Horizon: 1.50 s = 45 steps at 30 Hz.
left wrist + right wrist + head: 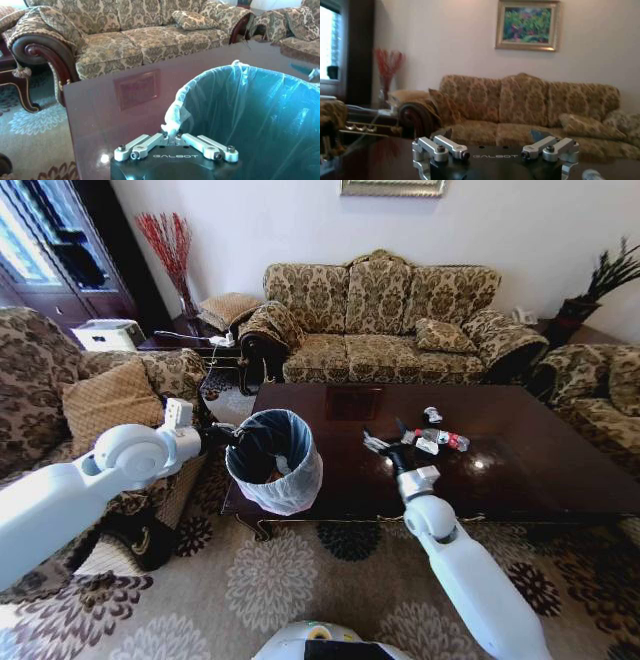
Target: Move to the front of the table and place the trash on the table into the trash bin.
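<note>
While the left end effector (172,139) clenches the trash bin's (275,465) bag-lined rim at the desk's (540,470) front-left corner, the right end effector (388,442) hangs released over the desk, near the bottle and wrappers (436,438) at mid-desk.

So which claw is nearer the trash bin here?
Left. The left claw is shut on the trash bin, pinching the bag-lined rim and holding it at the table's corner. The right claw is open over the tabletop, beside the trash.
</note>
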Tool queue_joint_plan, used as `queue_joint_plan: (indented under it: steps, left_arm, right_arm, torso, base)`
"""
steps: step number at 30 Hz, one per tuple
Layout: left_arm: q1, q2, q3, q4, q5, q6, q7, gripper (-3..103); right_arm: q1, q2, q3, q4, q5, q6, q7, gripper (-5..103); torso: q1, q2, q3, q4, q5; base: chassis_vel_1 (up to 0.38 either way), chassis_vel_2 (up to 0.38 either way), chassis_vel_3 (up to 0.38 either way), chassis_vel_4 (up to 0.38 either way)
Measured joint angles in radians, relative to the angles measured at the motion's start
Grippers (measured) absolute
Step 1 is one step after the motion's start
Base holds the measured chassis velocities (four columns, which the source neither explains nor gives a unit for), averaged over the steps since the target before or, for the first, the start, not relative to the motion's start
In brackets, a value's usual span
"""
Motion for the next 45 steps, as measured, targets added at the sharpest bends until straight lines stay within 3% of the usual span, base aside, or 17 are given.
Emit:
queue_joint_plan:
  steps: [12,17,20,22,28,32,38,42,45]
  left_arm:
    - [0.018,0.001,0.002,-0.007,0.019,-0.032,-0.008,0]
    - [0.024,0.0,0.001,-0.01,0.017,-0.04,-0.026,0]
    - [0.028,0.0,0.002,-0.02,0.013,-0.04,-0.028,0]
    - [0.028,0.0,0.002,-0.024,0.011,-0.041,-0.028,0]
    - [0.028,0.001,0.002,-0.023,0.011,-0.041,-0.03,0]
    - [0.028,0.001,0.002,-0.023,0.011,-0.041,-0.031,0]
    - [0.028,0.001,0.003,-0.023,0.011,-0.041,-0.031,0]
    - [0.028,0.001,0.003,-0.023,0.01,-0.041,-0.03,0]
    - [0.028,0.001,0.003,-0.022,0.01,-0.041,-0.03,0]
  right_arm:
    - [0.066,0.018,0.001,-0.179,-0.012,0.009,-0.009,100]
    - [0.15,0.04,-0.018,-0.324,-0.007,0.063,-0.044,100]
    - [0.231,0.066,-0.033,-0.456,-0.018,0.118,-0.107,100]
    - [0.259,0.075,-0.036,-0.504,-0.03,0.132,-0.123,100]
    - [0.265,0.079,-0.038,-0.514,-0.034,0.136,-0.126,100]
    - [0.265,0.079,-0.038,-0.512,-0.034,0.136,-0.127,100]
    - [0.263,0.078,-0.038,-0.508,-0.034,0.135,-0.126,100]
    - [0.262,0.078,-0.038,-0.507,-0.034,0.134,-0.126,100]
    - [0.262,0.078,-0.038,-0.505,-0.034,0.134,-0.126,100]
  torso:
    - [0.0,0.0,0.0,0.0,0.0003]
    - [0.0,0.0,0.0,-0.0008,-0.0008]
    - [0.0,0.0,0.0,-0.0002,0.0019]
    - [0.0,0.0,0.0,-0.0004,0.0009]
    - [0.0,0.0,0.0,0.0005,-0.0014]
    - [0.0,0.0,0.0,0.0017,-0.0009]
    - [0.0,0.0,0.0,-0.001,0.0007]
    - [0.0,0.0,0.0,-0.001,-0.0002]
    - [0.0,0.0,0.0,0.0008,-0.0003]
  base:
    - [-0.169,-0.169,0.187,0.184]
    - [-0.277,-0.287,0.267,0.286]
    - [-0.228,-0.209,0.202,0.191]
    - [-0.12,-0.115,0.117,0.106]
    - [0.003,-0.007,0.019,0.0]
    - [0.085,0.08,-0.017,-0.023]
    - [0.0,0.0,0.0,0.0]
    - [0.0,0.0,0.0,0.0]
    - [0.0,0.0,0.0,0.0]
